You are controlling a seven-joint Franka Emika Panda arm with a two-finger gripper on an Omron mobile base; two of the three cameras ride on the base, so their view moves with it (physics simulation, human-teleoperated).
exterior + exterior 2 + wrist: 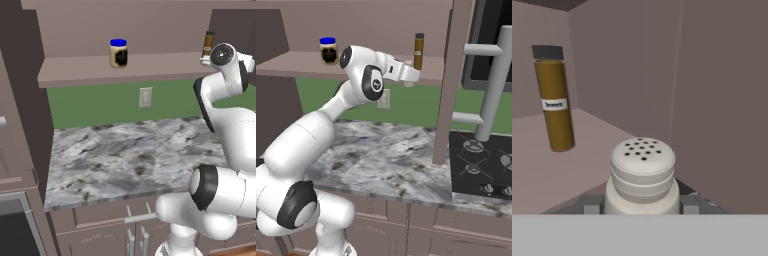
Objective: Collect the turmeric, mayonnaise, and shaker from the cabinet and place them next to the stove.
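The gripper point(643, 206) is closed around the shaker point(643, 175), with one dark finger sitting on each side of its fat lower part. The shaker is being held up straight just in front of the cabinet point(125, 72) shelf, near the shelf's right end, and the holes in its round top are facing up. In the right base view the white arm is reaching up from the floor to the shelf, and the shaker point(408, 82) is peeking out at the front edge of the board. A little behind the shaker, the turmeric point(554, 100) is standing tall with its dark cap on top and a small white label on its side. It is close to the cabinet's back right corner, apart from the shaker. Far along the shelf toward its left end, the mayonnaise point(118, 53) is standing alone with its blue lid on. Below the shelf, the grey stone counter point(125, 155) is stretching out, and the black stove point(483, 167) is lying at the counter's right end.
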